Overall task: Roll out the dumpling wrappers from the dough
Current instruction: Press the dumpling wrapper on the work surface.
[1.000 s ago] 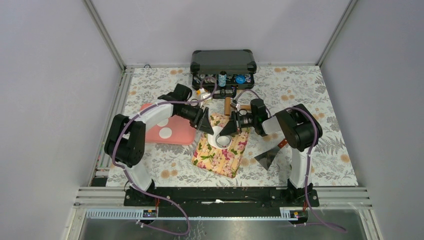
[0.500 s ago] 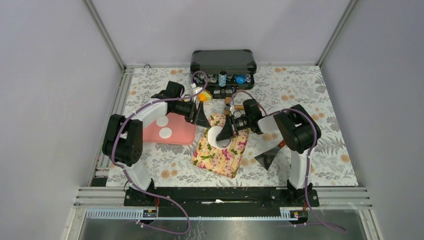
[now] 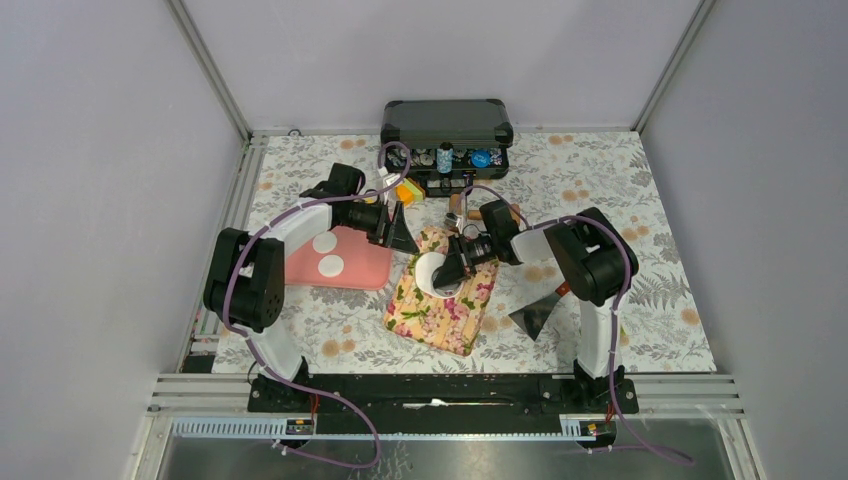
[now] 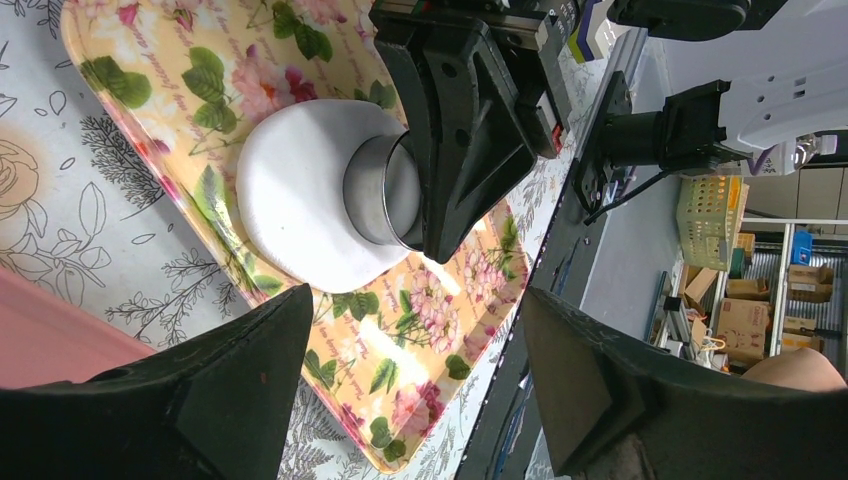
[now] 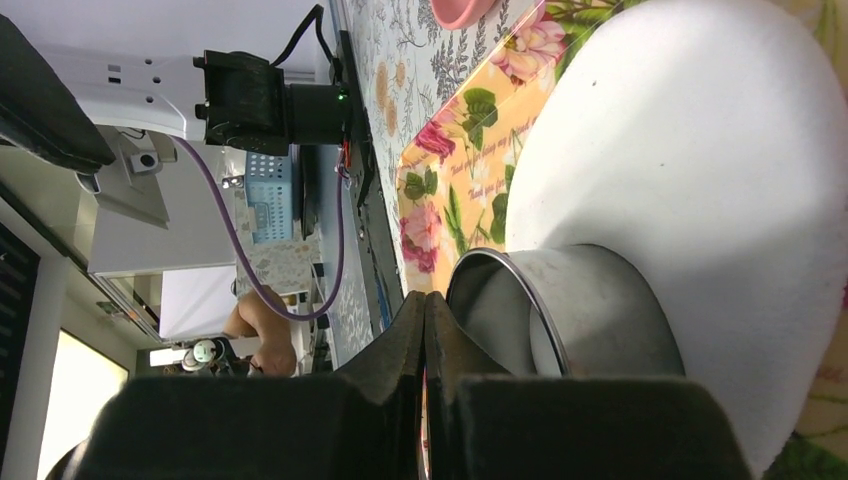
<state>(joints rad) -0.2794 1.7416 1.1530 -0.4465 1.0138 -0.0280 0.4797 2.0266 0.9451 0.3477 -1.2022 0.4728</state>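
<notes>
Evidently two dumpling wrappers point(image 3: 331, 265) lay finished on the pink tray point(image 3: 368, 270); right claw point(image 4: 438, 235) clamped the silver tin point(image 4: 375, 190) onto flattened dough point(image 4: 290, 200); left claw point(image 4: 412, 297) gaped empty; further cutting likely remained.

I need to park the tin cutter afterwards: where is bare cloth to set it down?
Bare cloth lies right of the scraper, toward the table's right edge, and near-left, in front of the pink tray. It is crowded between the black case and the floral tray.

Right hand point(image 5: 425, 312) fingers pressed together against silver tin point(image 5: 590, 320) rim. Tin sits on flat white dough point(image 5: 700, 150). Dough on floral tray point(image 5: 450, 160). Pink tray point(image 5: 460, 10) corner at top edge.
</notes>
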